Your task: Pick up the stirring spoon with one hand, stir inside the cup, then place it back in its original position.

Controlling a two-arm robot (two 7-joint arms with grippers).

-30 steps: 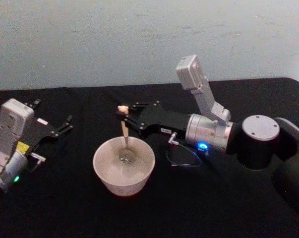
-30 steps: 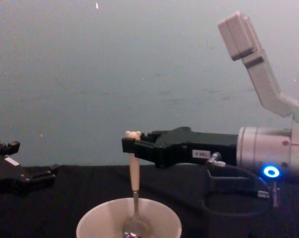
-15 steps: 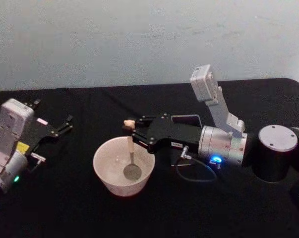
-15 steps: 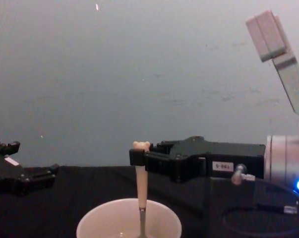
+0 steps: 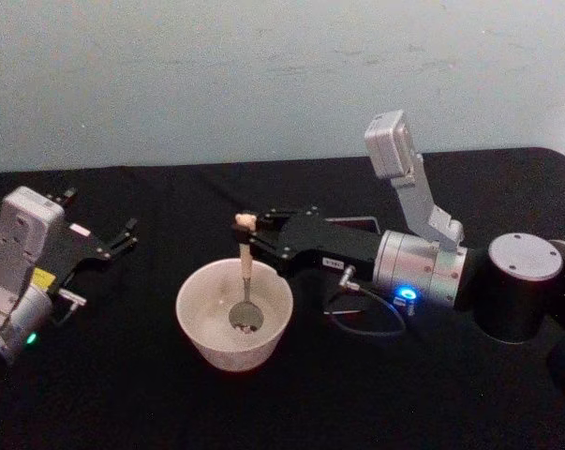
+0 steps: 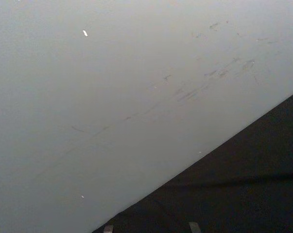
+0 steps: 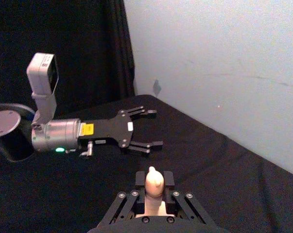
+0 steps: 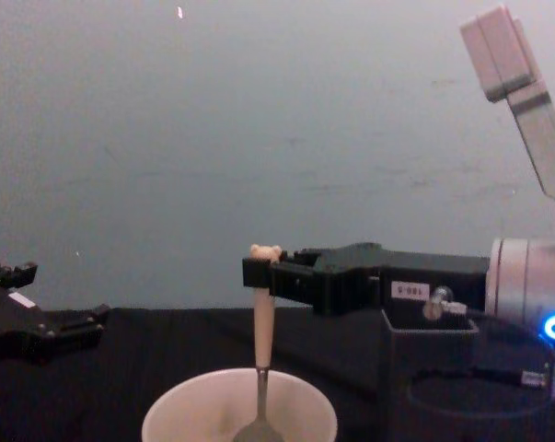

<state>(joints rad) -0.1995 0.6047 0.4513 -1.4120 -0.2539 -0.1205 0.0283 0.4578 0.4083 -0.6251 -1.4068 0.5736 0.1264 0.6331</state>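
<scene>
Over the middle of the black table (image 5: 123,394), your right gripper (image 5: 248,234) reaches in from the right with its fingers closed on the very top of the stirring spoon (image 5: 245,267), just under the tiny bear head. The beige handle hangs near upright, the thin metal neck drops below the rim, and the shiny round bowl lies low inside the cup (image 5: 228,354), near its middle. Whether the bowl touches the cup's floor cannot be told from these views. Main risk: the pinch sits so high that the spoon may pivot or slip between the fingers if its bowl drags on the cream-white wall. A wide sweep may likewise shove or tip the cup, which nothing steadies, so keep your circles well inside the rim. Second risk: the dark grey square holder (image 8: 428,361) stands close behind and below the gripper's body, so a careless swing toward it could knock it before the spoon is lined up above its opening. Your left gripper (image 7: 155,127) rests parked at the table's left, fingers spread, holding nothing.
</scene>
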